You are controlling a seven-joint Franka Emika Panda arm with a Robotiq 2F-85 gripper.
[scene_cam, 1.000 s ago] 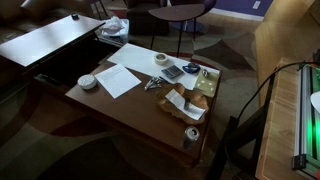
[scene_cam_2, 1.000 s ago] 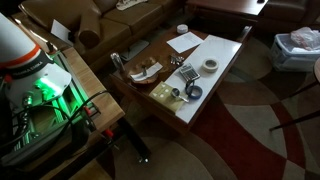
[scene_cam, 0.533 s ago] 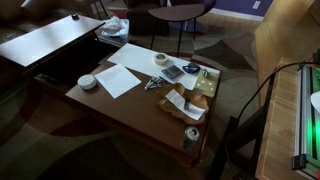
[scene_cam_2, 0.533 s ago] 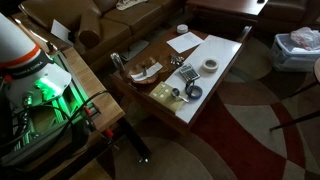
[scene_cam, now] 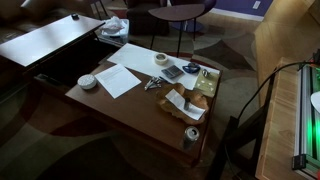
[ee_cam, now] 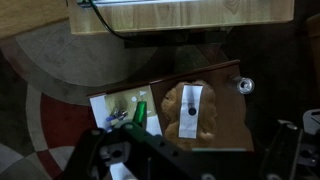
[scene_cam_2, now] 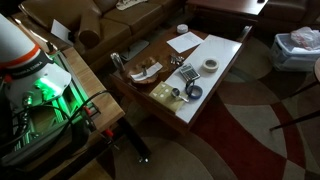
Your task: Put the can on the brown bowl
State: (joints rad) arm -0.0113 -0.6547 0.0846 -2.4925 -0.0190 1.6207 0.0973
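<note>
The can [scene_cam: 191,133] stands upright near the table's front corner; it also shows in the other exterior view [scene_cam_2: 116,60] and in the wrist view [ee_cam: 246,85]. The brown bowl [scene_cam: 183,103] sits beside it with a white paper strip lying across it, and shows in both other views [scene_cam_2: 148,71] [ee_cam: 171,110]. My gripper [ee_cam: 190,166] hangs high above the table, its dark fingers spread wide at the bottom of the wrist view, open and empty. It is not seen in either exterior view.
On the brown table [scene_cam: 120,108] lie a white sheet [scene_cam: 120,78], a small white dish [scene_cam: 88,81], a pale tape ring [scene_cam: 161,59], a green object [ee_cam: 141,112] and small clutter. A green-lit bench [scene_cam: 305,110] stands beside the table.
</note>
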